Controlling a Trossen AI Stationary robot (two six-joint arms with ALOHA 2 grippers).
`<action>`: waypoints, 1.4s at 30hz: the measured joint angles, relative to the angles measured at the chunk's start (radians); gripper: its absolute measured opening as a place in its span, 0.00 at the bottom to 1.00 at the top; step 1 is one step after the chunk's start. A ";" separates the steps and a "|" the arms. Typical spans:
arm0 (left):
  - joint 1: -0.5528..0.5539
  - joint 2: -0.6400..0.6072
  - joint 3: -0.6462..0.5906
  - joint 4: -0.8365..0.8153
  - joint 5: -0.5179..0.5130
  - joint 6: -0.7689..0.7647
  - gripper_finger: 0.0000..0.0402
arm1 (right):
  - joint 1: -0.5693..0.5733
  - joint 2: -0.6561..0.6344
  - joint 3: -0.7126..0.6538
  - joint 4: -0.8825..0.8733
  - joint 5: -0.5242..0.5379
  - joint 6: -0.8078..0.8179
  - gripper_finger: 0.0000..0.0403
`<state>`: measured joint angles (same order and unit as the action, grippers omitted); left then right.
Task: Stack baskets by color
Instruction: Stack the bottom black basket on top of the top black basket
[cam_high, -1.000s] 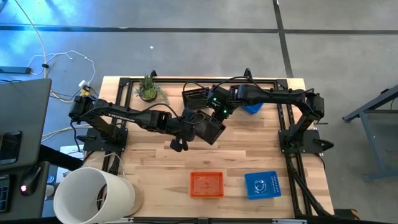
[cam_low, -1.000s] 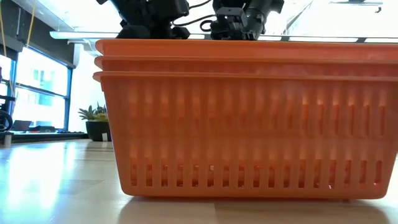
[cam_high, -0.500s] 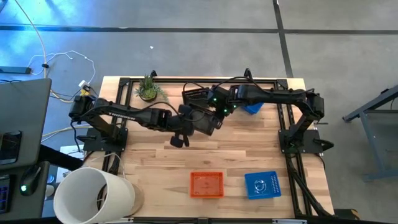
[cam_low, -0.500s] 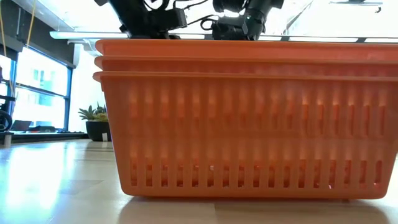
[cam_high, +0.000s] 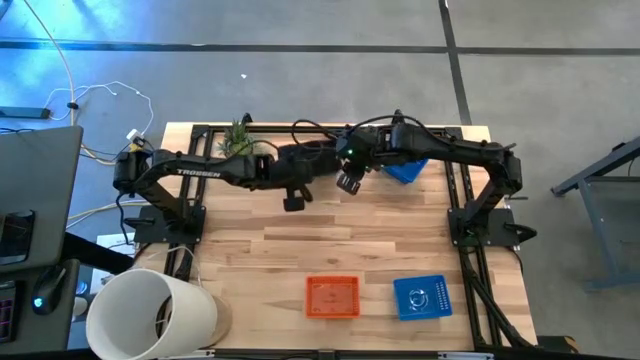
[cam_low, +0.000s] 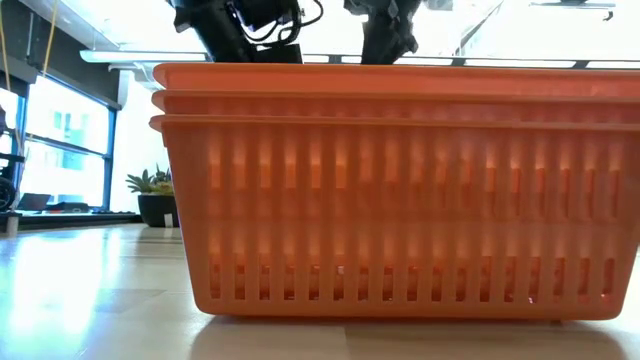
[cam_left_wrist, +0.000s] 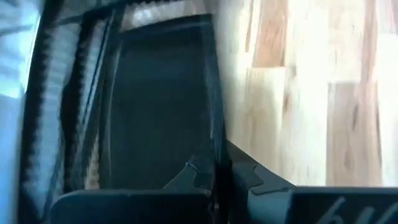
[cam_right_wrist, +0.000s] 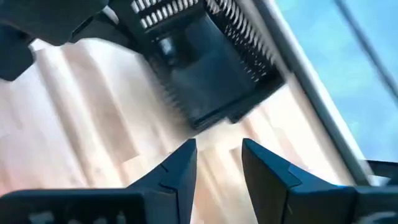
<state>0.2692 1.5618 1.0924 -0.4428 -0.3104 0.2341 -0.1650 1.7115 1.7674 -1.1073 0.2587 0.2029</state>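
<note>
The left gripper (cam_left_wrist: 217, 177) has its jaws pressed together on the thin wall of a black basket (cam_left_wrist: 161, 106), pinching its rim; in the high view that gripper (cam_high: 310, 165) sits at the far middle of the table (cam_high: 260, 250), over the dark basket (cam_high: 312, 158) near the back rail. The right gripper (cam_right_wrist: 217, 165) hangs just beside it with its jaws spread and nothing between them, pointing down at the bare wood in front of the black basket (cam_right_wrist: 205, 74); from above, this gripper (cam_high: 348, 180) lies just to the right of the left one. Beyond the right arm, a blue basket (cam_high: 405, 171) rests near the far right of the table. Along the near edge stands a stack of orange baskets (cam_high: 332, 296), with a second blue basket (cam_high: 421, 297) just to its right. In the low view the orange stack (cam_low: 400, 190) shows three nested rims. A small potted plant (cam_high: 238, 143) stands at the far left, and a white bucket (cam_high: 150, 315) sits at the near left corner.
</note>
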 joint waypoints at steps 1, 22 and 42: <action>0.011 0.000 0.000 0.010 0.007 -0.013 0.00 | 0.000 0.000 0.017 -0.016 0.021 -0.002 0.28; 0.150 0.000 0.000 0.101 0.138 -0.066 0.00 | -0.078 0.000 0.170 -0.125 0.074 -0.028 0.28; 0.196 0.005 0.001 0.103 0.175 -0.068 0.00 | -0.097 0.000 0.168 -0.132 0.067 -0.021 0.28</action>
<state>0.4656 1.5669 1.0935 -0.3394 -0.1352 0.1658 -0.2623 1.7112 1.9350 -1.2391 0.3252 0.1822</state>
